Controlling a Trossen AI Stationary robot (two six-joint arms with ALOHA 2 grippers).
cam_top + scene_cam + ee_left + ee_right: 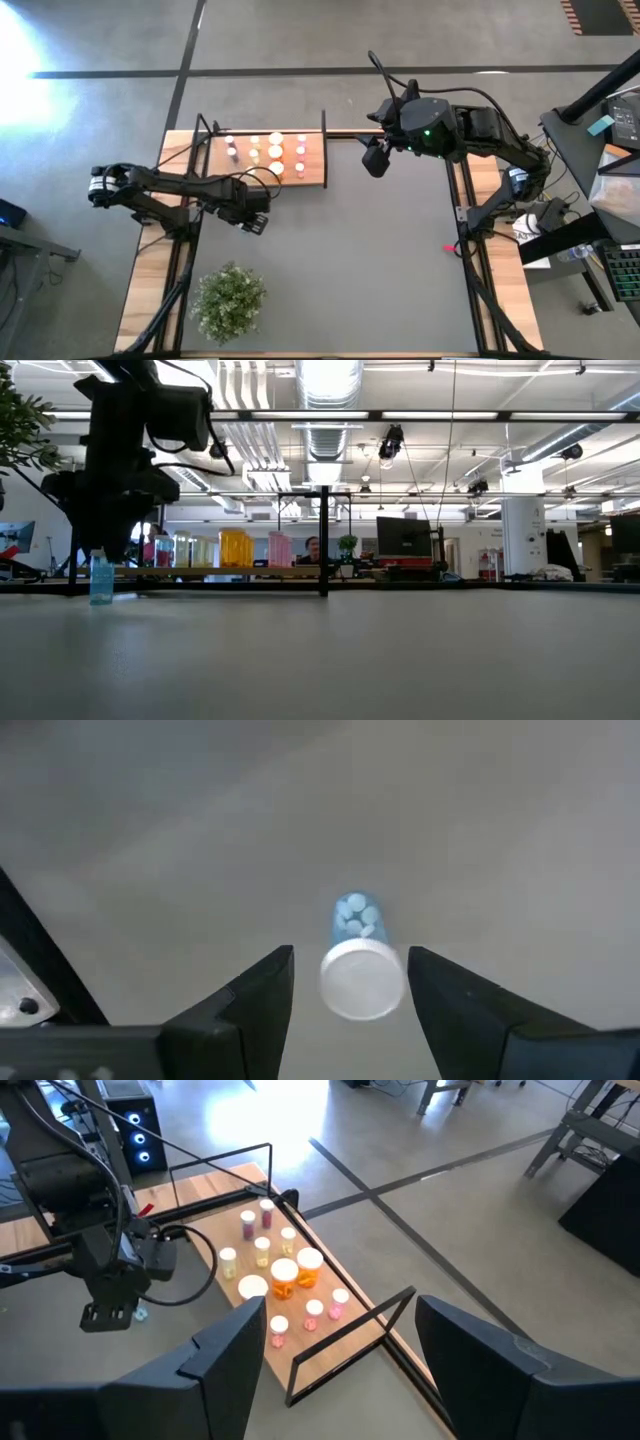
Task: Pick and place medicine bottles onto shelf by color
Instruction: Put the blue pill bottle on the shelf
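A small bottle of blue pills with a white cap point(362, 980) stands upright on the dark tabletop point(101, 578), left of the middle. My left gripper point(350, 956) hangs right over it, pointing down and open. One finger stands on each side of the cap, with a gap on both sides. In the high view my left gripper point(255, 222) hides the bottle. Several orange, pink and white bottles point(275, 150) stand on the light-wood shelf point(316, 168) at the far left. My right gripper point(375, 160) waits open, high up beside the shelf's right end.
A green bushy plant point(230, 298) stands near the front left. Thin black rods point(345, 1330) rise at the shelf's edges. A small red item point(449, 247) lies by the table's right rail. The dark tabletop point(360, 260) spreads between plant and right rail.
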